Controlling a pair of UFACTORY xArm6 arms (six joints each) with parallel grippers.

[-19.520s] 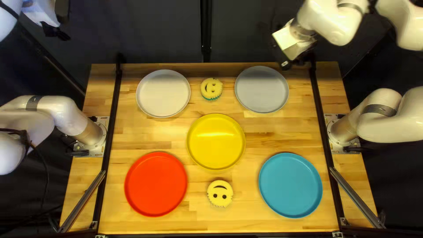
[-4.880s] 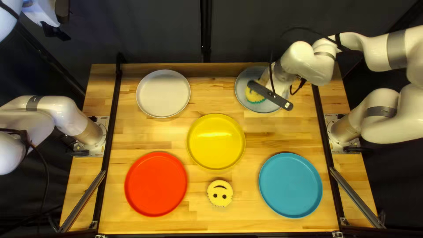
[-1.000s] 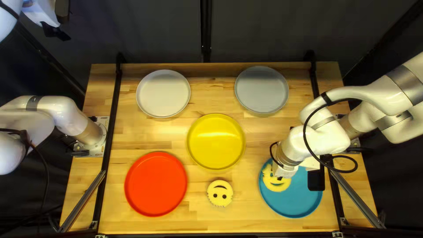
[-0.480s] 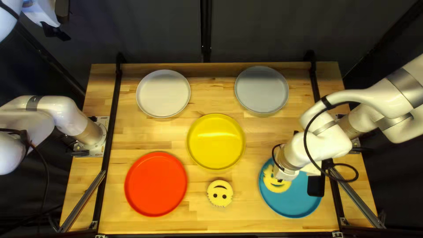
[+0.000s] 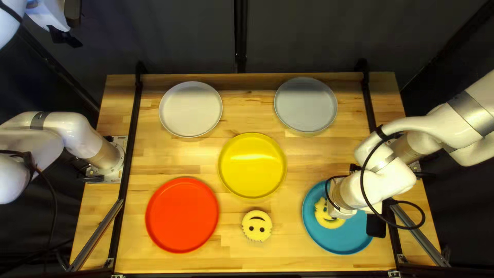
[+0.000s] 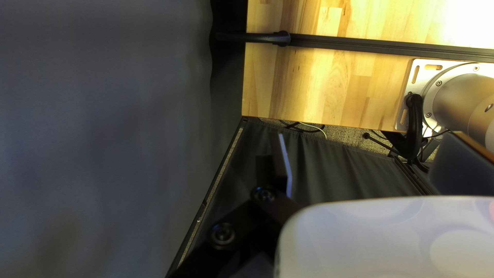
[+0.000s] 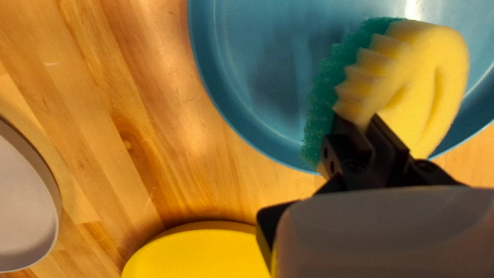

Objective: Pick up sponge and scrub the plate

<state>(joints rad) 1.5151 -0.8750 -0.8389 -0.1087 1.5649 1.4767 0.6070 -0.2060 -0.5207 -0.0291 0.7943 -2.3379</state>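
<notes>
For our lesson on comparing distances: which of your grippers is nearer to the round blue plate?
Right. My right gripper is over the round blue plate; my left gripper is off the table, past its left edge.

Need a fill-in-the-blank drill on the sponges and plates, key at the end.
My ____ gripper is shut on the smiley-face sponge at the blue plate.
The other sponge lies between the blue plate and the ____ plate.
The middle plate is ____.
The white plate and gray plate are nearest the table's ____ edge.

right; red; yellow; far
</notes>
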